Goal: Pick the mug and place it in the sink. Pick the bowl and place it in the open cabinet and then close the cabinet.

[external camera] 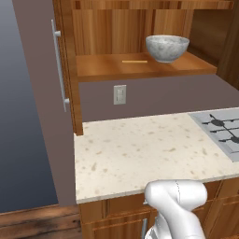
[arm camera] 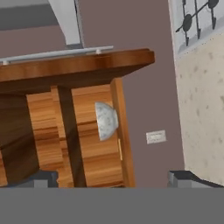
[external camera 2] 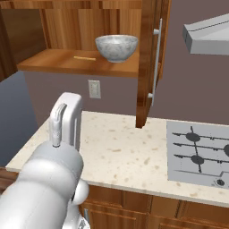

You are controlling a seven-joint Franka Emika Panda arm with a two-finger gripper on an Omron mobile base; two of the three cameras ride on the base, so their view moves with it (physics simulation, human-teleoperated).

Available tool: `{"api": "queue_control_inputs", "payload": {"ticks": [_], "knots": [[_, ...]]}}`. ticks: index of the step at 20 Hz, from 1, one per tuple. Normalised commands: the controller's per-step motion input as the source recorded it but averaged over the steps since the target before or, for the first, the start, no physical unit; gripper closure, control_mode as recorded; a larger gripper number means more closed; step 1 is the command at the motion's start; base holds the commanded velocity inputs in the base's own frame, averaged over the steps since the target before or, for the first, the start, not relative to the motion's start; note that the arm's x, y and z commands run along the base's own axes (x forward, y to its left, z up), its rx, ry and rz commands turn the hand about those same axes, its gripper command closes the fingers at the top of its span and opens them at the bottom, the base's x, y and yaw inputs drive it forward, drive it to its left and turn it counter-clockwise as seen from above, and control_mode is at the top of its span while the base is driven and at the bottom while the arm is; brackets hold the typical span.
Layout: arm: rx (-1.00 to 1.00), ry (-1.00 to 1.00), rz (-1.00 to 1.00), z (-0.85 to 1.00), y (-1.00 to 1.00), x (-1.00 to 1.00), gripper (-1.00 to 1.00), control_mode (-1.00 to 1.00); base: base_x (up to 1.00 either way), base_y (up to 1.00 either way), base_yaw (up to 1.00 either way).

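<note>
A: Speckled bowl (external camera: 167, 47) already on cabinet (external camera: 140, 65) shelf, upper centre of frame. Gripper (arm camera: 113, 178)?

B: Tips spread, nothing held. I'd hook the door handle (external camera: 59, 65) at frame left, then swing slow.

The bowl (external camera: 167, 47) sits on the shelf inside the open cabinet (external camera: 140, 65), upper centre of the left base view. Below it lies the countertop (external camera: 140, 154), with a stove (external camera: 221, 128) at the right edge.
</note>
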Motion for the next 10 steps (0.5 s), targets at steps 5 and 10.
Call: {"api": "queue_control_inputs", "payload": {"ticks": [5,10], "knots": [[0.00,-0.14,0.01,0.00,-0.23,0.13,-1.00,-1.00,0.00,0.00,0.00],[0.00,-0.06,0.00,0.00,-0.34,0.30,-1.00,-1.00,0.00,0.00,0.00]]}}
